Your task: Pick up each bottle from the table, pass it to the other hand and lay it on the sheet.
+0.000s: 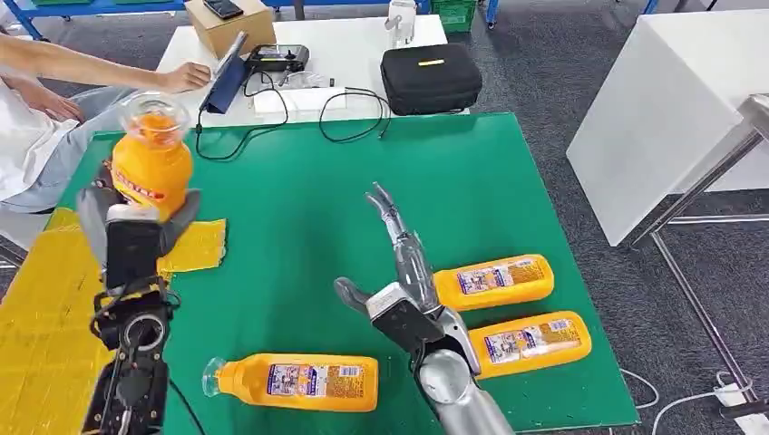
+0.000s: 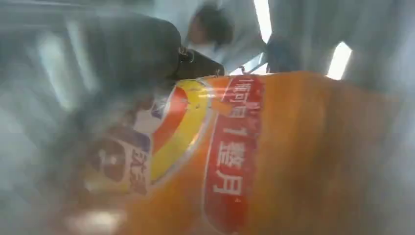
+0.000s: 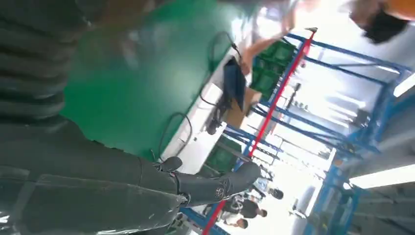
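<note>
We are holding one orange bottle [image 1: 151, 154] upright in our left hand [image 1: 136, 237], raised above the far left part of the green surface [image 1: 299, 208], beside the yellow sheet [image 1: 45, 308]. The left fingers are wrapping the bottle's lower body; the left wrist view is showing its red and yellow label [image 2: 230, 147] close up, blurred. Our right hand [image 1: 399, 272] is hovering over the middle of the surface with its fingers spread and extended, holding nothing.

We are counting four bottles: the held one, one lying near the front edge [image 1: 295, 381], and two lying side by side to the right, a farther one [image 1: 494, 281] and a nearer one [image 1: 530, 343], just beside the right hand.

We are judging the task to be at an early stage: no bottle is lying on the sheet, the held one seems to be heading there or awaiting a pass, and three are waiting untouched.

Beyond the surface, a white table [image 1: 354, 54] is carrying a black case [image 1: 431, 77], cables, a cardboard box [image 1: 227, 23] and a tablet [image 1: 225, 72], which a person's hand [image 1: 186, 77] is touching.
</note>
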